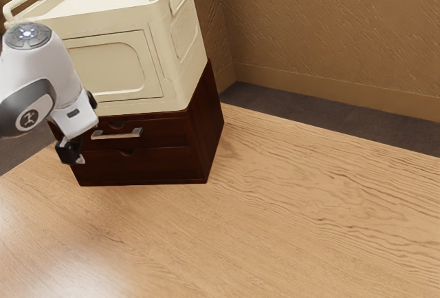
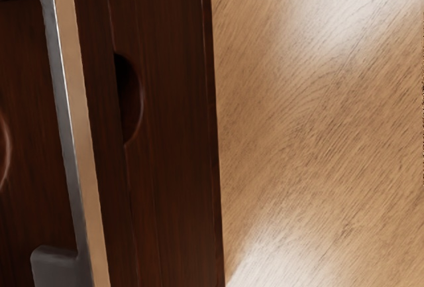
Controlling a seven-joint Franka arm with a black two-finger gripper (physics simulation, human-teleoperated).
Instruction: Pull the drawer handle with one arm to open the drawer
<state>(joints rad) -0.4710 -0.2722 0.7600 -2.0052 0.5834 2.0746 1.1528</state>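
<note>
— And the gripper (image 1: 77, 160)?

— Hangs near the drawer handle (image 1: 117, 134), by the dark cabinet (image 1: 210, 124). Can't tell how far open, or whether holding anything.

— And the drawer handle?

— Sits across the upper drawer (image 1: 167, 131), under the cream box (image 1: 110, 66).

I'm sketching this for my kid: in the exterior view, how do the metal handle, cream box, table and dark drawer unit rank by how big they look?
1. Table
2. Cream box
3. Dark drawer unit
4. Metal handle
</note>
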